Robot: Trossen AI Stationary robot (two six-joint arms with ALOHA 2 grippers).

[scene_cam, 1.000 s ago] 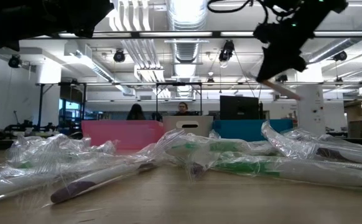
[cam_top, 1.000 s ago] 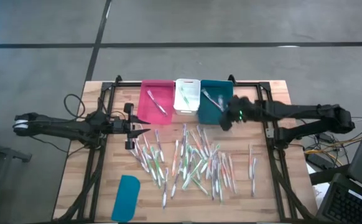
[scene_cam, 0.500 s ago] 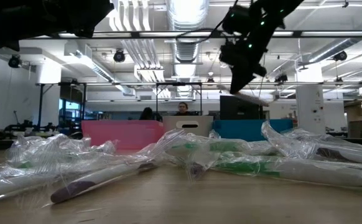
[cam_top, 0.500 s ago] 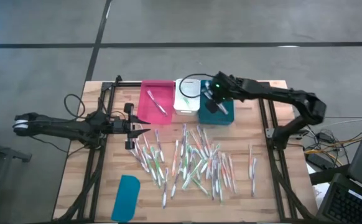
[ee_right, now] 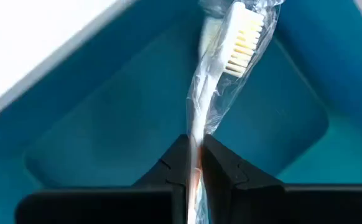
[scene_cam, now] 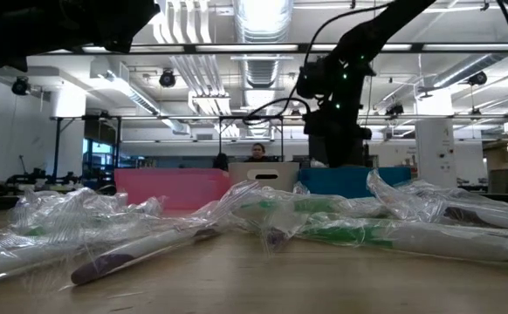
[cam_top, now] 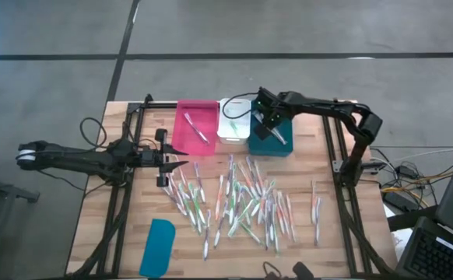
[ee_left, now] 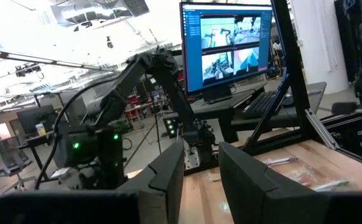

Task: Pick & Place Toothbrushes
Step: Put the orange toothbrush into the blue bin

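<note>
My right gripper reaches steeply down into the teal bin at the table's far side, shut on a plastic-wrapped toothbrush with white bristles. Many more wrapped toothbrushes lie flat in a loose pile on the middle of the table. My left gripper waits on the left, above the table, open with nothing between its fingers. My right gripper pinches the wrapped toothbrush by its handle between the two fingers. It comes from above, slanting down into the teal bin. The toothbrush runs on past the fingertips, its bristle head farthest out, over the bin's floor; whether it touches the floor I cannot tell.
A pink bin and a white bin, each with a toothbrush in it, stand left of the teal one. A flat teal lid lies near the front left corner. Black frame rails run along both sides of the table.
My right gripper has carried the toothbrush from beside the teal bin's right near corner toward the far left, over the bin. It has tipped steeply downward and sunk into the bin, staying shut.
</note>
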